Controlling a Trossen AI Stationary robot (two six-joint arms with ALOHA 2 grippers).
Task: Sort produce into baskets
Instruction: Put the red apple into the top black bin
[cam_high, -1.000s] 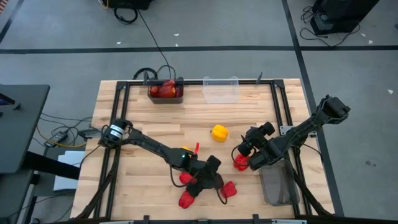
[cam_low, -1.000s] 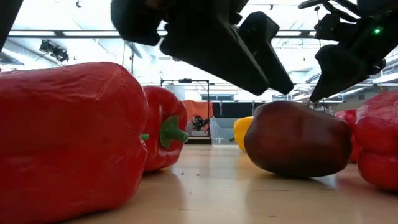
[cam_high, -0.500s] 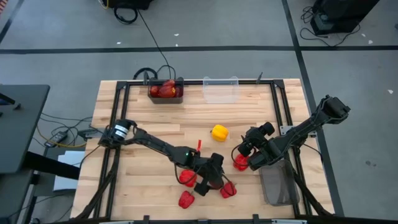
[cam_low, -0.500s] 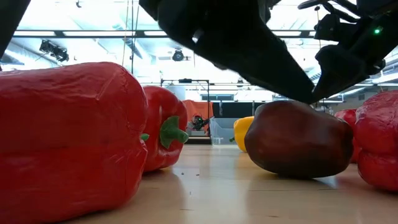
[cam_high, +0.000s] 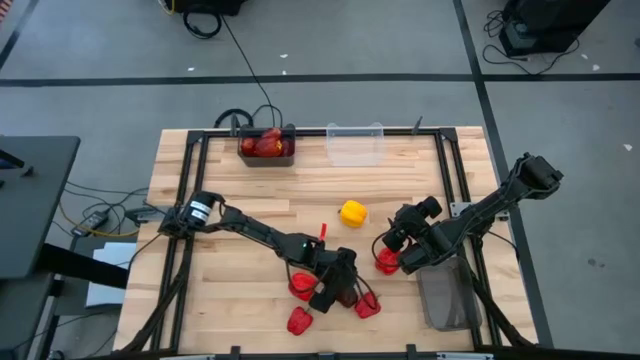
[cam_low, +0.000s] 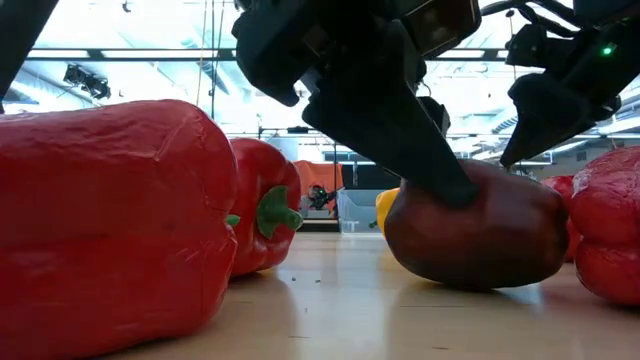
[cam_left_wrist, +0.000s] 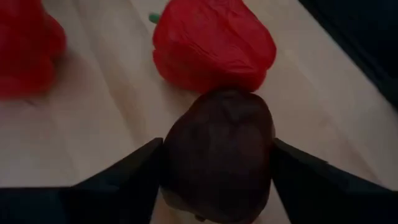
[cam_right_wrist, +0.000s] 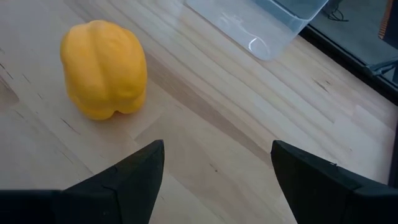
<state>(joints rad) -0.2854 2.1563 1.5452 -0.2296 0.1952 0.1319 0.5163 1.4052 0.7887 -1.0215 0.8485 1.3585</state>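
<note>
The left gripper is low over the front of the wooden tabletop, its two dark fingers pressed against either side of a dark maroon round apple-like fruit, clamped on it. In the low view that fruit rests on the tabletop under the gripper. Just beyond the maroon fruit lies a bright red bell pepper, touching it or nearly so, and another red pepper lies farther off from the fruit. From above, red peppers surround the maroon fruit: one toward the left arm's base, one nearer the front edge, one on the side of the right arm.

The right gripper hovers with its fingers apart and nothing between them, near a red pepper. A yellow bell pepper sits on the tabletop beyond the maroon fruit, toward the back. Still farther behind it stand a clear transparent plastic bin and a dark grey opaque bin holding red produce. A grey mesh-like bin stands to the right of the maroon fruit.
</note>
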